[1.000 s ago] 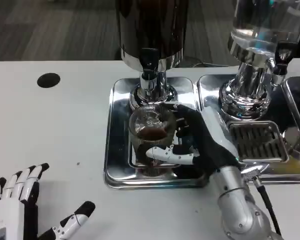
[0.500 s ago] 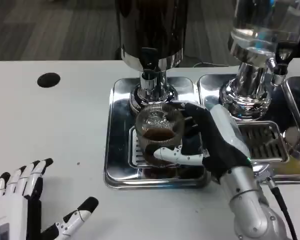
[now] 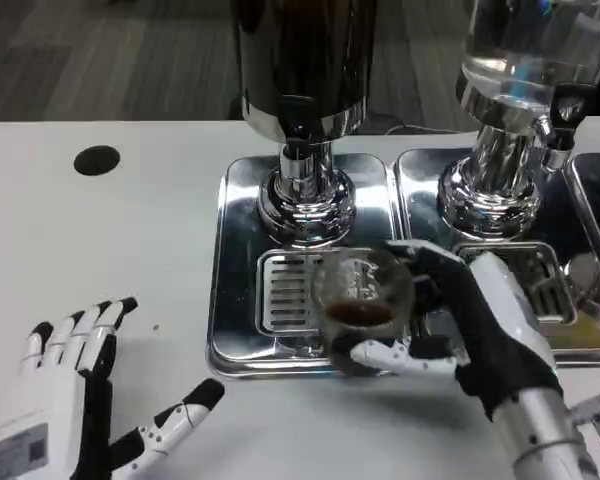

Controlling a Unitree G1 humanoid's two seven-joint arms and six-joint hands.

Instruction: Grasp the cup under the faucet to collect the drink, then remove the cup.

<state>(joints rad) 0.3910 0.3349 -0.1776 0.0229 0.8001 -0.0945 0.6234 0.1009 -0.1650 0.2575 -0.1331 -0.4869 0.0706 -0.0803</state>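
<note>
A clear ribbed cup (image 3: 362, 308) with dark drink in its bottom is held by my right hand (image 3: 470, 325), thumb in front and fingers behind it. The cup hangs over the front right part of the left steel drip tray (image 3: 238, 260), to the right of the dark dispenser's faucet (image 3: 300, 115). My left hand (image 3: 75, 400) hovers over the white table at the lower left, fingers spread and holding nothing.
The drip grate (image 3: 285, 292) under the faucet lies bare. A second dispenser with clear liquid (image 3: 515, 60) stands at the right on its own tray with a grate (image 3: 525, 275). A black hole (image 3: 97, 160) marks the table at the far left.
My right hand has lifted the cup off the grate and carried it right and toward me, away from the faucet. My left hand has moved a little forward over the table.
</note>
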